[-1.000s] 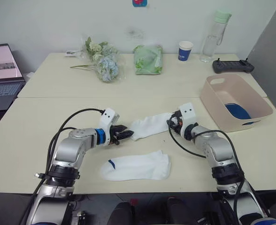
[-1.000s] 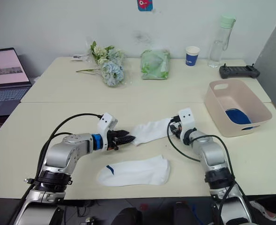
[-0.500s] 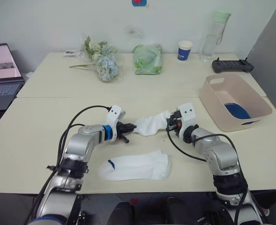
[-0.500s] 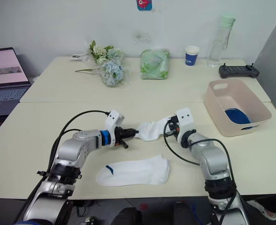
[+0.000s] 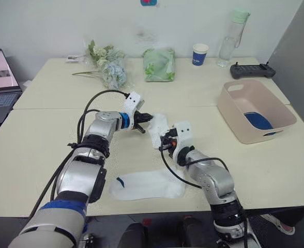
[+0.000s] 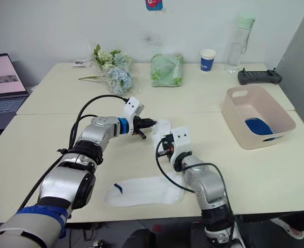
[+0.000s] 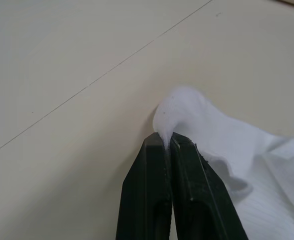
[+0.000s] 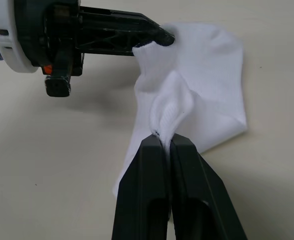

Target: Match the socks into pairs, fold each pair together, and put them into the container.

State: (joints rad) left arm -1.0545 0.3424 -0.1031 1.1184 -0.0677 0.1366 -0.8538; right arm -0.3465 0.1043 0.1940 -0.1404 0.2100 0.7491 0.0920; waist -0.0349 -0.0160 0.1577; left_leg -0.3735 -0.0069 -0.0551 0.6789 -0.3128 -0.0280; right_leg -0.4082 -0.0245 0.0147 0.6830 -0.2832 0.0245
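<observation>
Near the worktop's (image 5: 33, 144) front edge I see one white sock (image 5: 148, 185) lying flat. Behind it, my right pincer (image 5: 163, 144) and left pincer (image 5: 148, 118) each clamp the second white sock (image 8: 197, 95), bunched between them. Toward the right edge stands the pink container (image 5: 255, 111), with a blue sock (image 5: 259, 121) inside.

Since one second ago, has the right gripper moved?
Yes. The right gripper has moved leftward, away from the container, drawing its white sock along.
</observation>
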